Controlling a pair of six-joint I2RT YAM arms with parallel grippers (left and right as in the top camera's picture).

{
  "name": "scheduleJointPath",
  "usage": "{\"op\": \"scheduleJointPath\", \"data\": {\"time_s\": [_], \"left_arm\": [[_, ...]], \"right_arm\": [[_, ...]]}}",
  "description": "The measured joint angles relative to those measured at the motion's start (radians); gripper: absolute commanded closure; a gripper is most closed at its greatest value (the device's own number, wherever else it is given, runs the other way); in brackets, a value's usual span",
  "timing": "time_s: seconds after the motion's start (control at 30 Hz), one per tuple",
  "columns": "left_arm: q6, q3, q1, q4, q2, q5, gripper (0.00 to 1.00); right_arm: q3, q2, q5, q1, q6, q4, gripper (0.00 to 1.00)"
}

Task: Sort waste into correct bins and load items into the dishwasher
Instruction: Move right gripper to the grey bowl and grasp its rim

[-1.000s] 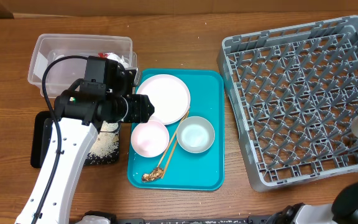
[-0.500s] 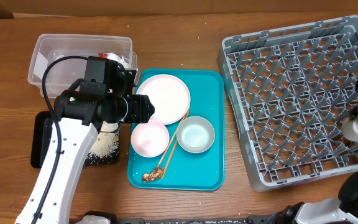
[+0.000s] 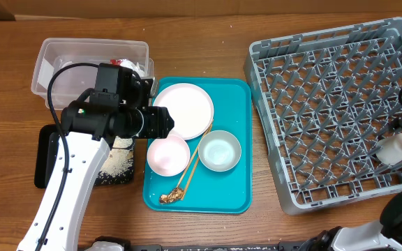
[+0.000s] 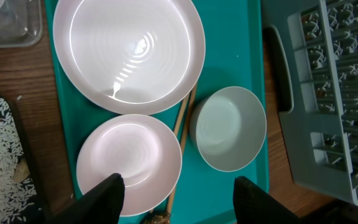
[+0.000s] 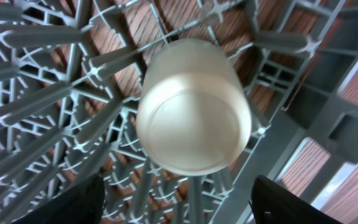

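My left gripper (image 4: 179,193) is open and empty, hovering over the teal tray between the pink bowl (image 4: 129,163) and the pale bowl (image 4: 229,127). The round plate (image 3: 183,110) lies behind them, with chopsticks (image 3: 190,167) between the bowls and brown food bits (image 3: 169,197) at the tray's front. My right gripper (image 5: 179,202) is open wide above the grey dish rack (image 3: 326,84). The white cup (image 5: 194,106) lies tipped among the pegs, free of the fingers, near the rack's right edge (image 3: 394,148). I see no spoon.
The clear tub (image 3: 68,59) at the back left holds the napkin with a red scrap (image 3: 128,65). The black tray (image 3: 44,160) in front of it holds rice (image 3: 117,164). The left arm's body covers part of both.
The white cup has shifted a little left and down at the rack's right edge and tipped over. The left arm has not moved.
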Motion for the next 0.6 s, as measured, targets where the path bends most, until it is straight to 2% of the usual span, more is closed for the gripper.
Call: {"op": "scheduleJointPath", "data": {"time_s": [0.2,0.33,0.47,0.6], "left_arm": [[0.000,0.000,0.000,0.000,0.000,-0.012,0.37],[0.000,0.000,0.000,-0.002,0.000,-0.024,0.36],[-0.007,0.000,0.000,-0.027,0.000,-0.067,0.36],[-0.040,0.000,0.000,-0.055,0.000,-0.128,0.35]], "right_arm": [[0.000,-0.002,-0.160,0.011,-0.067,-0.005,0.27],[0.000,-0.038,-0.269,0.072,-0.129,0.002,0.27],[0.000,-0.150,-0.328,0.222,-0.174,0.016,0.27],[0.000,-0.254,-0.360,0.437,-0.193,0.016,0.27]]}}
